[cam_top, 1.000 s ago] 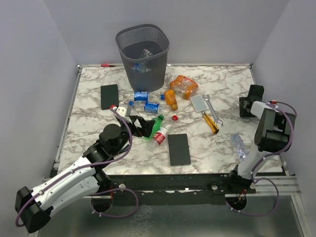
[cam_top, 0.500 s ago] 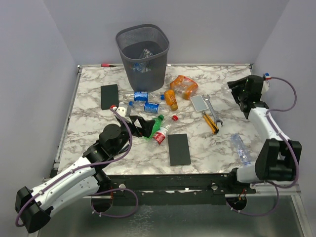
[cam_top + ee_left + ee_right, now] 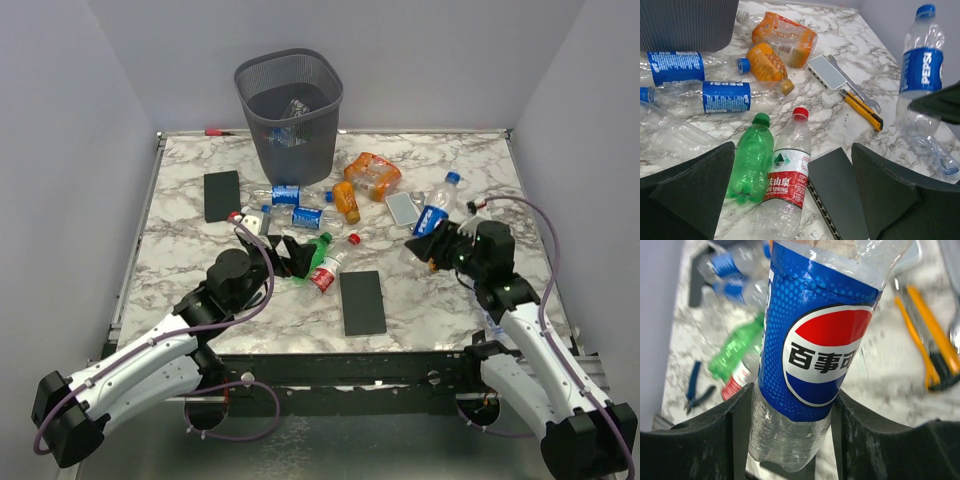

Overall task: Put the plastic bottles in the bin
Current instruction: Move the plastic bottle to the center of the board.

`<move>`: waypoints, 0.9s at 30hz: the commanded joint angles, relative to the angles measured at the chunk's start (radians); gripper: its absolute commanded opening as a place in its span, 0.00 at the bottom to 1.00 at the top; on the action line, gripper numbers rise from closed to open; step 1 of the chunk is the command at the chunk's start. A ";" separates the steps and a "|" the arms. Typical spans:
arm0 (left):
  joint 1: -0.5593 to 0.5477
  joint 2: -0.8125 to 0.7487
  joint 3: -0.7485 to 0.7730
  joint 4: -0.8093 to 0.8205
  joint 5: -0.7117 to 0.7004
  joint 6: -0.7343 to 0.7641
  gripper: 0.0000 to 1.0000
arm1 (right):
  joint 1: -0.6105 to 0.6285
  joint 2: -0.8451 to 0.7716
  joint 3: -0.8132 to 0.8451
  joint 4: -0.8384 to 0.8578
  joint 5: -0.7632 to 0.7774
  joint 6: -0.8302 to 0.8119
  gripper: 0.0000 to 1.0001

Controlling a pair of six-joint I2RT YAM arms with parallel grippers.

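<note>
**Right gripper clamped on Pepsi bottle; left gripper open over two bottles**

The marble table [image 3: 180, 250] fills the scene. The bin [image 3: 290, 100] stands at its far edge, left of centre, and bottles in the bin [image 3: 290, 128] show through the mesh.

The left gripper [image 3: 794, 150] hangs high over the middle of the table. Its jaws are spread wide and hold nothing. Between its fingers lie the green bottle [image 3: 751, 165] and the red-cap bottle [image 3: 787, 180], side by side and touching, caps pointing far.

The right gripper [image 3: 792, 395] is on the right half of the table, its jaws pressed against both sides of the Pepsi bottle [image 3: 436, 210]. It grips the clear part below the blue label. The bottle's cap is up and leans toward the far right. I cannot tell whether its base is off the table.

Two blue-label bottles [image 3: 285, 194] [image 3: 307, 216] lie on their sides just near of the bin. To their right lie the small orange bottle [image 3: 346, 201] and, farther back, the big orange bottle [image 3: 372, 175]. A crushed clear bottle [image 3: 935, 155] lies near the Pepsi bottle's base.

One slab [image 3: 222, 195] lies on the left of the table, and another slab [image 3: 361, 302] lies near-centre, just right of the red-cap bottle.

A silver plate [image 3: 826, 72], a wrench [image 3: 855, 90] and a yellow knife [image 3: 862, 107] lie together between the orange bottles and the Pepsi bottle.
</note>
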 commanded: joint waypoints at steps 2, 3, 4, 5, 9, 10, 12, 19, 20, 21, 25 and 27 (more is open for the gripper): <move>-0.001 0.048 -0.005 0.024 0.008 -0.011 0.99 | 0.035 -0.064 -0.060 -0.261 -0.070 -0.012 0.43; -0.002 0.055 -0.002 0.026 0.009 -0.013 0.99 | 0.047 -0.044 -0.040 -0.285 -0.063 -0.003 0.43; -0.003 0.063 -0.001 0.027 0.011 -0.016 0.99 | 0.050 -0.002 -0.017 -0.323 -0.046 -0.003 0.42; -0.002 0.069 0.001 0.026 0.014 -0.019 0.99 | 0.052 0.035 0.004 -0.358 -0.030 -0.010 0.42; -0.002 0.067 -0.002 0.027 0.030 -0.034 0.99 | 0.116 0.159 0.030 -0.410 0.051 0.009 0.41; -0.001 0.063 -0.005 0.025 0.032 -0.037 0.99 | 0.146 0.193 0.038 -0.422 0.080 0.015 0.41; -0.002 0.050 -0.011 0.025 0.033 -0.039 0.99 | 0.213 0.273 0.058 -0.447 0.134 0.027 0.42; -0.002 0.027 -0.014 0.025 0.035 -0.035 0.99 | 0.311 0.392 0.119 -0.493 0.276 0.054 0.50; -0.002 0.026 -0.013 0.024 0.038 -0.035 0.99 | 0.310 0.396 0.128 -0.497 0.293 0.050 0.55; -0.002 0.026 -0.012 0.024 0.040 -0.035 0.99 | 0.310 0.401 0.140 -0.502 0.300 0.048 0.60; -0.001 0.028 -0.009 0.025 0.045 -0.035 0.99 | 0.310 0.434 0.165 -0.503 0.309 0.052 0.78; -0.001 0.027 -0.009 0.023 0.046 -0.035 0.99 | 0.310 0.450 0.161 -0.487 0.311 0.059 0.82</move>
